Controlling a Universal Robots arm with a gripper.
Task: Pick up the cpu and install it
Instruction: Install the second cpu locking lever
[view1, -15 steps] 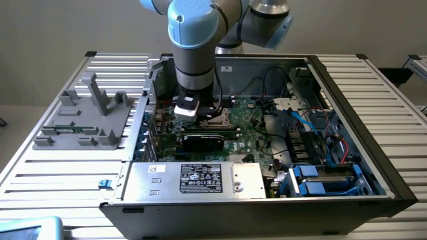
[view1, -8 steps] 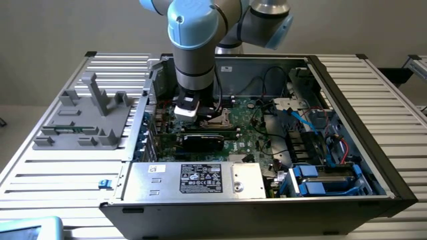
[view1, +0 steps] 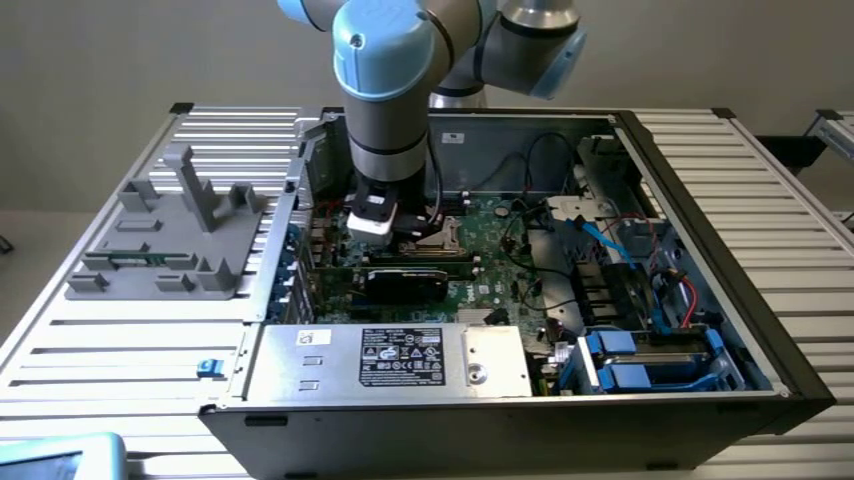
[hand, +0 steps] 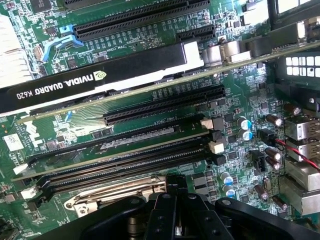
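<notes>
Arm (view1: 387, 90) was silver-grey tubing with light-blue joint caps, a black-and-white wrist block above the motherboard (view1: 494, 255), and a matte black gripper (hand: 175, 217).

Even, soft overhead light fills the open black metal computer case (view1: 747, 330); the green circuit board (hand: 150, 132) shows crisp, the near black gripper (hand: 176, 210) blurred.

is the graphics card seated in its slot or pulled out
Seated: the black NVIDIA Quadro graphics card stands on edge in the green motherboard.
</notes>
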